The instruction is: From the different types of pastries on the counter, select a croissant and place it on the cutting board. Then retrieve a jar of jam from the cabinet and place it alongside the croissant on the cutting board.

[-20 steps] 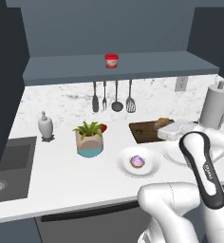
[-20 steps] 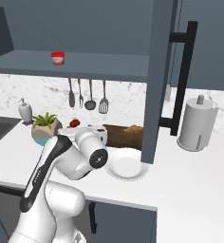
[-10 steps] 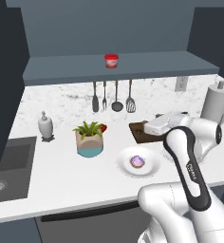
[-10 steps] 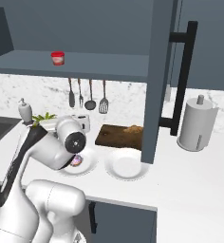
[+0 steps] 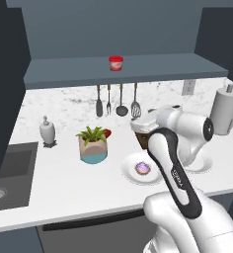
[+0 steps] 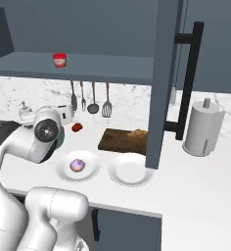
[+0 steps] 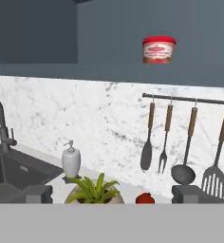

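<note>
The arm has swung left, off the cutting board [image 6: 122, 139] where the croissant [image 6: 136, 133] lies. The gripper [image 7: 111, 194], jaws fully spread and empty, now faces the jar of jam [image 7: 158, 49], upright in the hand view's upper right on the cabinet [image 5: 89, 74] shelf.

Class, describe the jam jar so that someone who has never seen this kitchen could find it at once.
Start at the long dark blue-grey shelf that runs along the wall above the marble counter. On it, above the rail of hanging utensils, stands the jam jar. It is small, squat and red with a pale band, and nothing else shares that shelf.
</note>
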You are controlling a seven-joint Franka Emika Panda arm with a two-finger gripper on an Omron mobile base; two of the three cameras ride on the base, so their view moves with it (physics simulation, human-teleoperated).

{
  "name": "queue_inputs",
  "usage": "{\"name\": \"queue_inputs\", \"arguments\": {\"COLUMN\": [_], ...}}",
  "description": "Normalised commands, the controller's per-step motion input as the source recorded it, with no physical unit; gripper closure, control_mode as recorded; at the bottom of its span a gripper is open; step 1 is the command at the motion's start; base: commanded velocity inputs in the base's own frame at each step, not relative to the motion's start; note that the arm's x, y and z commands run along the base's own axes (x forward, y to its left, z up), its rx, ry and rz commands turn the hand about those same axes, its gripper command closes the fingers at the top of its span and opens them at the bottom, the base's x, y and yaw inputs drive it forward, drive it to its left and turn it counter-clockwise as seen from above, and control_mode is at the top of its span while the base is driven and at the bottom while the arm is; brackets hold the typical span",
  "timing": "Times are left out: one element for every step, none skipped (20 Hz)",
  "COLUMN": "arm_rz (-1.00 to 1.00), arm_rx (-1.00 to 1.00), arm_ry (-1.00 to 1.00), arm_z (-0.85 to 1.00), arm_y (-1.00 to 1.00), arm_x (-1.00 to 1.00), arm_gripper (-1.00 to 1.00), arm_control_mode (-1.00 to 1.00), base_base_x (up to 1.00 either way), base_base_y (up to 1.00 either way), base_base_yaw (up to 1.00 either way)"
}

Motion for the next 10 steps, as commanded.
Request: {"name": "queue_inputs", "arguments": {"arm_rz": [-0.03, -0.02, -0.02, -0.01, 0.0, 0.0, 0.0, 0.0, 0.0, 0.0], "arm_rx": [-0.05, -0.05, -0.03, -0.03, -0.02, -0.02, -0.01, -0.02, -0.03, -0.03], "arm_ry": [0.0, 0.0, 0.0, 0.0, 0.0, 0.0, 0.0, 0.0, 0.0, 0.0], "arm_z": [0.56, 0.59, 0.62, 0.63, 0.63, 0.63, 0.64, 0.64, 0.61, 0.59], "arm_y": [0.07, 0.0, 0.0, 0.0, 0.0, 0.0, 0.0, 0.0, 0.0, 0.0], "arm_x": [0.0, 0.0, 0.0, 0.0, 0.0, 0.0, 0.0, 0.0, 0.0, 0.0], "arm_gripper": [-1.0, -1.0, -1.0, -1.0, -1.0, -1.0, -1.0, -1.0, -1.0, -1.0], "arm_control_mode": [-1.0, -1.0, -1.0, -1.0, -1.0, -1.0, -1.0, -1.0, -1.0, -1.0], "base_base_x": [0.0, 0.0, 0.0, 0.0, 0.0, 0.0, 0.0, 0.0, 0.0, 0.0], "base_base_y": [0.0, 0.0, 0.0, 0.0, 0.0, 0.0, 0.0, 0.0, 0.0, 0.0], "base_base_yaw": [0.0, 0.0, 0.0, 0.0, 0.0, 0.0, 0.0, 0.0, 0.0, 0.0]}}
